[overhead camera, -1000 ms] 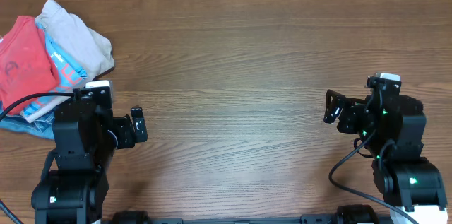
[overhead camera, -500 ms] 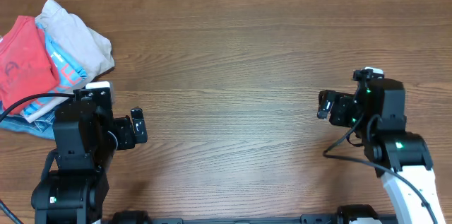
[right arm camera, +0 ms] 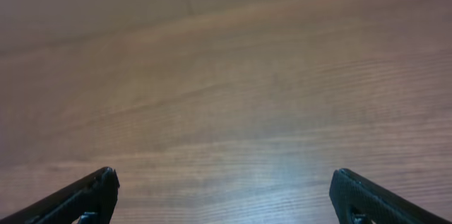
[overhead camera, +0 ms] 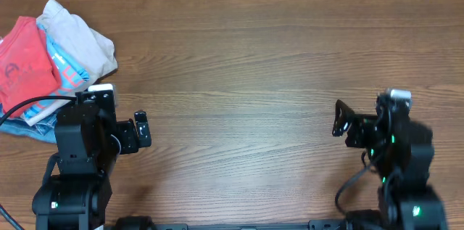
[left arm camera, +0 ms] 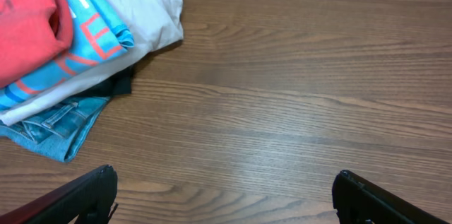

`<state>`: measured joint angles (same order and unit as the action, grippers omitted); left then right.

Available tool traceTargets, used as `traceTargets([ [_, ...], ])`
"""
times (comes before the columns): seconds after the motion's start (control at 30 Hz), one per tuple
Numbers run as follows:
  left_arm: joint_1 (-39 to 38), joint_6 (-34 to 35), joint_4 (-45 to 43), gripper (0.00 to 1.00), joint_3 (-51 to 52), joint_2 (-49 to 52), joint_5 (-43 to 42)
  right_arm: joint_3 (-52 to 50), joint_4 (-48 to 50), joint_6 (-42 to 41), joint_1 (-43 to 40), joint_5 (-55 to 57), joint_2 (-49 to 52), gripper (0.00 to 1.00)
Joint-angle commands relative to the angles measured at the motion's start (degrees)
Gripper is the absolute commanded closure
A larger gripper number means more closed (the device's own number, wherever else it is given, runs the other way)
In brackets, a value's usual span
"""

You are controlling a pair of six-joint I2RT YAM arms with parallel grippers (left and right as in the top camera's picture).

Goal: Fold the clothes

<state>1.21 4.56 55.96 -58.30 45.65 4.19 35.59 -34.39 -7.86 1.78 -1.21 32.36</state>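
Note:
The coral-red T-shirt (overhead camera: 25,67) lies on top of a pile of clothes at the table's far left. It also shows at the top left of the left wrist view (left arm camera: 28,22). My left gripper (overhead camera: 142,129) is open and empty, to the right of the pile and apart from it; its fingertips frame bare wood in the left wrist view (left arm camera: 224,192). My right gripper (overhead camera: 338,117) is open and empty over bare wood at the right, far from the shirt; in the right wrist view (right arm camera: 224,189) only the table shows between its fingers.
The pile also holds a bright blue T-shirt (left arm camera: 85,37), a beige garment (overhead camera: 76,38) and blue jeans (left arm camera: 56,125). A black cable (overhead camera: 29,105) crosses the pile's near edge. The wooden table (overhead camera: 239,63) stretches between the arms.
The right arm swung forward and left, then drew back to about where it began. The left arm and the pile have not moved.

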Motion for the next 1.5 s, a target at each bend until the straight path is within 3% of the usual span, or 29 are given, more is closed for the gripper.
traceTargets([
  [0.0, 0.4, 1.0, 0.0, 0.00, 0.6, -0.3, 0.9, -12.4, 6.2, 0.5, 0.8, -0.7, -11.7, 0.00],
  [0.3, 0.4, 1.0, 0.0, 0.00, 0.6, -0.3, 0.9, -27.6, 20.5, 0.6, 0.8, -1.6, -31.7, 0.00],
  [0.5, 0.4, 1.0, 0.0, 0.00, 0.6, -0.3, 0.9, -35.4, 36.2, 1.1, 0.8, -1.1, -32.2, 0.00],
  [0.63, 0.4, 1.0, 0.0, 0.00, 0.6, -0.3, 0.9, -35.1, 36.0, 5.6, 0.8, -0.4, -32.2, 0.00],
  [0.8, 0.4, 1.0, 0.0, 0.00, 0.6, -0.3, 0.9, -35.1, 29.7, 5.7, 0.8, -0.2, -32.2, 0.00],
  [1.47, 0.4, 1.0, 0.0, 0.00, 0.6, -0.3, 0.9, -35.1, 29.6, 5.7, 0.8, -0.1, -31.9, 0.00],
])
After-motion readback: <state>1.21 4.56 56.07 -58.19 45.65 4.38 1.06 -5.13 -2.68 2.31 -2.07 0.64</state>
